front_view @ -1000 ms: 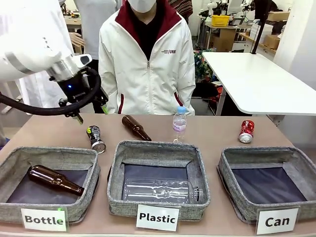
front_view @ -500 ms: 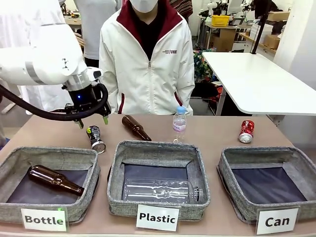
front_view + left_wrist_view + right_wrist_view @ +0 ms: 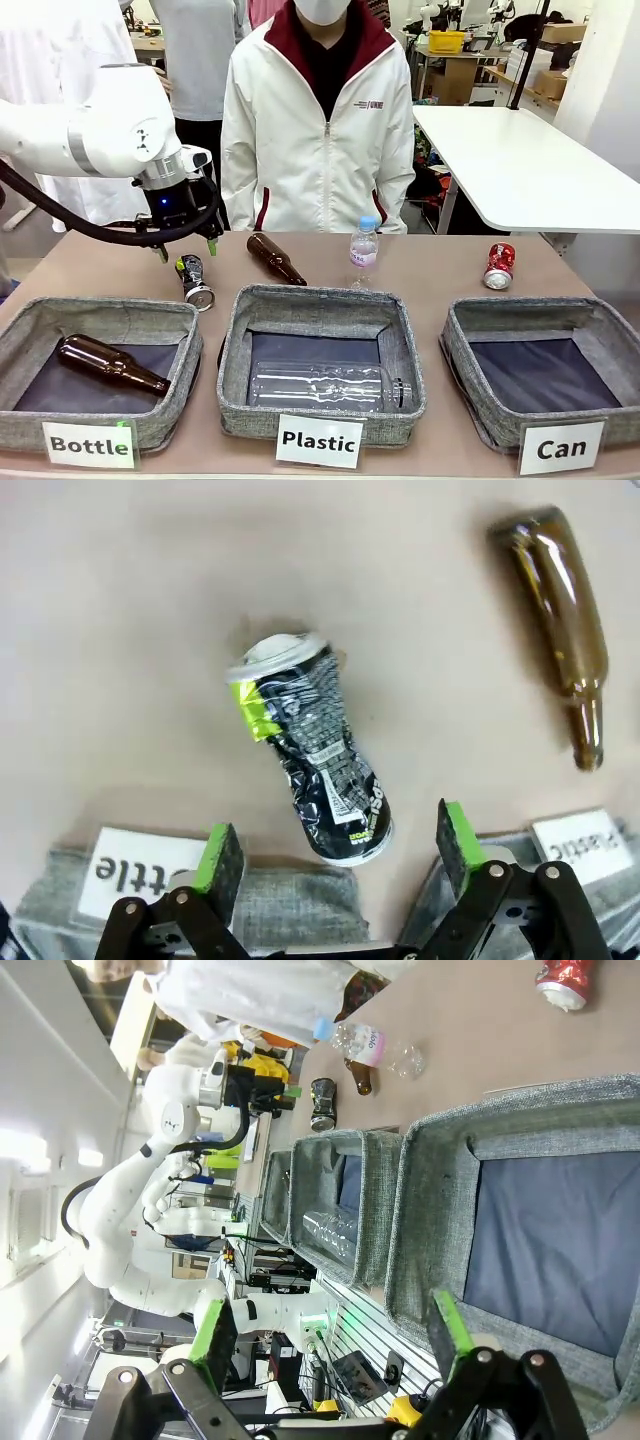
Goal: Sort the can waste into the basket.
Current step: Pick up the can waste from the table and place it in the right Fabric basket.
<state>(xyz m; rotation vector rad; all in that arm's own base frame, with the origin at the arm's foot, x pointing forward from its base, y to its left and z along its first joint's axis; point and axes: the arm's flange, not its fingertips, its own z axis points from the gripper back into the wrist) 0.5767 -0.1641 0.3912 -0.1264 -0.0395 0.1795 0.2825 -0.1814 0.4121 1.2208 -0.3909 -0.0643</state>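
A dark crushed can [image 3: 195, 281] with green and yellow print lies on the table behind the Bottle basket; in the left wrist view the dark can [image 3: 311, 747] lies straight ahead of the fingers. My left gripper [image 3: 186, 245] hovers open just above and behind it, pointing down, its green pads [image 3: 224, 857] apart. A red crushed can [image 3: 499, 265] lies at the far right of the table, also the red can [image 3: 565, 980]. The grey "Can" basket [image 3: 598, 318] stands at the front right with nothing in it. My right gripper [image 3: 335, 1340] is open off to the right of that basket [image 3: 440, 1175], pointing mostly sideways.
A "Bottle" basket [image 3: 30, 318] at the left holds a brown bottle [image 3: 110, 364]. The "Plastic" basket [image 3: 238, 330] in the middle holds a clear bottle [image 3: 325, 386]. Another brown bottle [image 3: 275, 258] lies and a small clear bottle [image 3: 364, 253] stands behind it. A person in a white jacket [image 3: 318, 130] stands at the far side.
My left arm has swung right and lowered, bringing its open gripper over the dark can. The person has shifted slightly to the right. The cans have not moved.
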